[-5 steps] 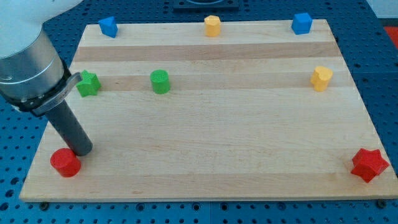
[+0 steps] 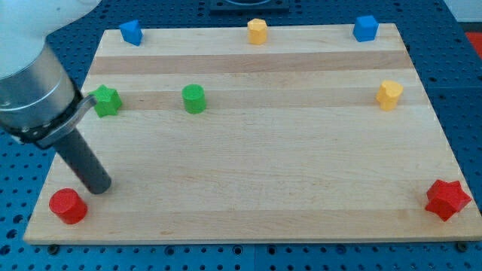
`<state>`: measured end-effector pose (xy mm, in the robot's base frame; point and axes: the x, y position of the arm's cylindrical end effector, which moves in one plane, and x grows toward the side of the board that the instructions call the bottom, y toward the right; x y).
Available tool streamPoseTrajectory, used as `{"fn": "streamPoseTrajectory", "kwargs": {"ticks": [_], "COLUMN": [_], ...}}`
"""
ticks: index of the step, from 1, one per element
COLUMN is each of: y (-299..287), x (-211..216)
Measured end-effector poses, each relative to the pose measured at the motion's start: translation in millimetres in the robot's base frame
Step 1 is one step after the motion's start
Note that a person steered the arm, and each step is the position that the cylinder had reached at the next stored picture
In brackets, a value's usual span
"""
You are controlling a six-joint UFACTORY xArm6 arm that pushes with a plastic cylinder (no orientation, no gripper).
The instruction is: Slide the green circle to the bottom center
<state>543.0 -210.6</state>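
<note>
Green circle point(image 2: 193, 98), a short green cylinder, stands upright on the wooden surface point(image 2: 263, 173), in the upper-left part of the board and well apart from every other block. All positions below are given relative to this green circle. Green star point(image 2: 107, 101): to the view's left, at almost the same height, near the board's left edge and partly overlapped by the arm's grey housing point(image 2: 30, 90). Blue block point(image 2: 131, 32): toward the view's top and left, at the board's top edge. Yellow block at the top edge point(image 2: 257, 31): toward the view's top and right, near the middle of that edge. Second blue block point(image 2: 365, 28): far to the view's right and toward the top, near the top-right corner. Second yellow block point(image 2: 388, 95): far to the view's right, at about the same height. Red star point(image 2: 447, 199): far to the view's right and bottom, at the bottom-right corner. Red cylinder point(image 2: 68, 205): toward the view's bottom and left, at the bottom-left corner.

The tool is a plain dark rod with no jaws, so it neither opens nor closes and grips nothing. It slants down from the grey housing, and my tip point(image 2: 99, 184) rests on the surface well to the bottom-left of the green circle, not touching it. The tip lies just up and to the right of the red cylinder, close beside it; whether the two touch cannot be told.
</note>
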Motion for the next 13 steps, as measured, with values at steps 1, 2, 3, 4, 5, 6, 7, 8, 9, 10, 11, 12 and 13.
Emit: {"fn": "streamPoseTrajectory", "kwargs": {"ticks": [1, 2, 3, 4, 5, 6, 7, 8, 9, 10, 11, 12, 13], "y": [11.0, 25.3, 44.8, 62.7, 75.0, 90.1, 114.2, 138.7, 158.8, 171.5, 180.1, 187.4, 196.8], "x": [-28.4, -57.9, -88.3, -122.6, -159.3, -179.5, -167.1, -143.8, -116.2, -92.2, -71.7, -53.7, -37.6]}}
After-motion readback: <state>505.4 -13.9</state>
